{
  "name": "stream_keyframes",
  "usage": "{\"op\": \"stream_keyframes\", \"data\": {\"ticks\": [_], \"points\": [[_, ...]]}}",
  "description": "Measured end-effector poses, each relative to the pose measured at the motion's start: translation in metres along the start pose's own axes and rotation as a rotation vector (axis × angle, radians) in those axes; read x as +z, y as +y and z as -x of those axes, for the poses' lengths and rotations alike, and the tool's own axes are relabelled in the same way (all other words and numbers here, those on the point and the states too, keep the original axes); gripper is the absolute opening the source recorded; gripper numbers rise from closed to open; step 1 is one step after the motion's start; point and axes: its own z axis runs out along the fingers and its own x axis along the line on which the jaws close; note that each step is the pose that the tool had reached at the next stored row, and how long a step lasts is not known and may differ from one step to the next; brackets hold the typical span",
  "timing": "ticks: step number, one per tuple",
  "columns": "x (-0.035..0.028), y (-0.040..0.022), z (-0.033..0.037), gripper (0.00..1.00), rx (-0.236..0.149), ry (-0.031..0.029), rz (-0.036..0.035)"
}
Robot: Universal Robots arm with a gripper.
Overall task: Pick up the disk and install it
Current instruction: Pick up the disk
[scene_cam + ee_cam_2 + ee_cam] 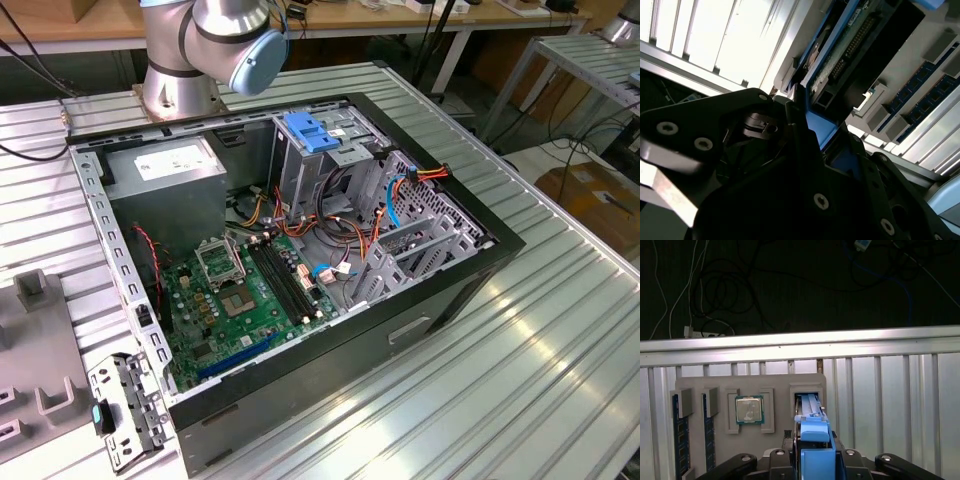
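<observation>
Over the grey plastic tray's (782, 382) end slot, the black gripper (817, 455) points down. Fingers narrow, clamped on the blue-railed rectangular disk (811, 407), upright in the slot.

The open computer case (300, 400) lay on the desk (520, 380), the arm's base (180, 85) behind it. Inside, the power supply (165, 165) sat behind the motherboard (240, 300). In the first wrist view, the disk (812, 415) stood at a tray (782, 390) slot, just beside the processor (749, 410).

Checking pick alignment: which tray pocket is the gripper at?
The one holding the disk, right at the gripper. The CPU pocket is next over; the two memory sticks lie farthest.
</observation>
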Motion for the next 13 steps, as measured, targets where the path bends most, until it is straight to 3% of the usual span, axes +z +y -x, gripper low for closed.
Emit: {"op": "stream_keyframes", "data": {"ticks": [4,13], "points": [[-0.0009,0.0000,0.0000,0.37,0.000,-0.0002,-0.0005],[-0.0124,-0.0001,-0.0002,0.37,0.000,-0.0001,-0.0009]]}}
